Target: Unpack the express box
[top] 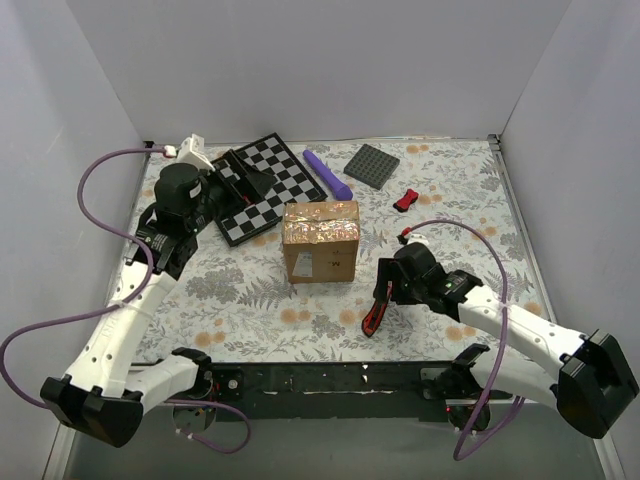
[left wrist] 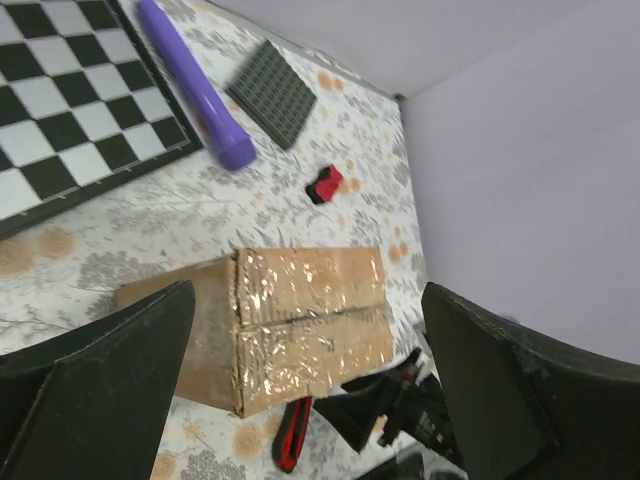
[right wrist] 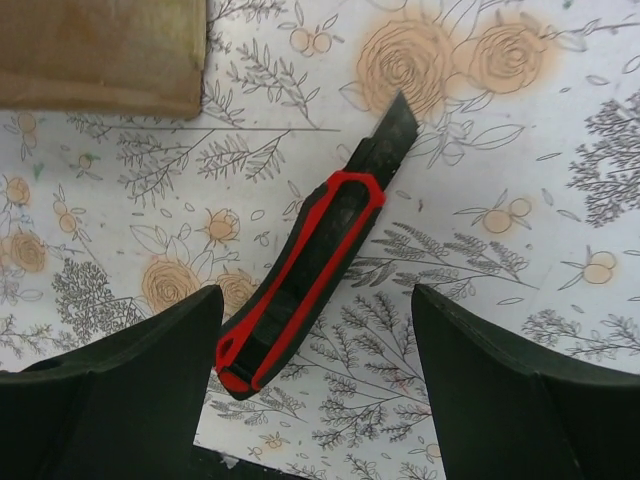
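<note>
The express box [top: 320, 241], a brown carton with glossy tape across its shut top flaps, stands in the middle of the table. It also shows in the left wrist view [left wrist: 300, 320], and one corner [right wrist: 100, 50] shows in the right wrist view. My left gripper [top: 250, 187] hovers open over the chessboard, behind and left of the box, its fingers [left wrist: 120, 360] empty. A red-and-black utility knife [right wrist: 310, 280] with its blade out lies flat on the table right of the box [top: 375, 312]. My right gripper [right wrist: 318, 295] hangs open over the knife's handle, not gripping it [top: 385, 290].
A chessboard [top: 265, 185] lies at the back left. Beside it are a purple cylinder [top: 328, 173], a dark grey square plate [top: 372, 165] and a small red object [top: 406, 199]. White walls close in the table on three sides.
</note>
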You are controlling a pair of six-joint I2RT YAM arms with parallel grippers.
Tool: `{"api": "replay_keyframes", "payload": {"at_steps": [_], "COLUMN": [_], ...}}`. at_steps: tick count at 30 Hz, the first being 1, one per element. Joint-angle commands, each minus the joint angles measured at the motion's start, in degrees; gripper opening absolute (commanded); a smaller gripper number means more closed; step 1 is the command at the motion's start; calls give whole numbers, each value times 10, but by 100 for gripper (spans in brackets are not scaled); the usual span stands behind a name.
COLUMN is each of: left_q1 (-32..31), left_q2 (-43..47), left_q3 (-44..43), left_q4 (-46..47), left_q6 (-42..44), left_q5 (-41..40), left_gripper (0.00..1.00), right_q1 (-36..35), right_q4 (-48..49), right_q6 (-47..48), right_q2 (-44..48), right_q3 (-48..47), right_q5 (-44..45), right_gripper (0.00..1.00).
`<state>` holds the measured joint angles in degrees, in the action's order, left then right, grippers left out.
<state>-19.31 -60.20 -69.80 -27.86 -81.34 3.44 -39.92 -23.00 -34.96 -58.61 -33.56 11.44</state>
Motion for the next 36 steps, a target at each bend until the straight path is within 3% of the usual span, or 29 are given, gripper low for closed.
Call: {"api": "replay_keyframes", "payload": {"at_steps": [1,5,13,22,27,36], "left_q1": [-3,-4,-7,-8,-9,-9], "left_q2": [8,18,31,27,20,5], "left_q3": [54,73,84,76,62,39], "left_q4": [84,112,112,112,112,129], "left_q6": [2,-6,-4,-10,-13,-26], "left_q5": [168,206,207,203,198,191], "left_gripper": [98,98,98,98,98,98], "right_q1": [-36,-51,-62,-69,-71,-71], "right_q4": [9,2,1,13,17,-33], "right_q6": [-68,-92,-100,-104,-108,-100], "right_q2": [-24,-68,-127,-147,-153,-95], "right_q3": [2,-10,-31,-27,-15,-23], "right_q5": [20,45,68,60,53,80], "right_gripper": [84,83,78,58,56,31]}}
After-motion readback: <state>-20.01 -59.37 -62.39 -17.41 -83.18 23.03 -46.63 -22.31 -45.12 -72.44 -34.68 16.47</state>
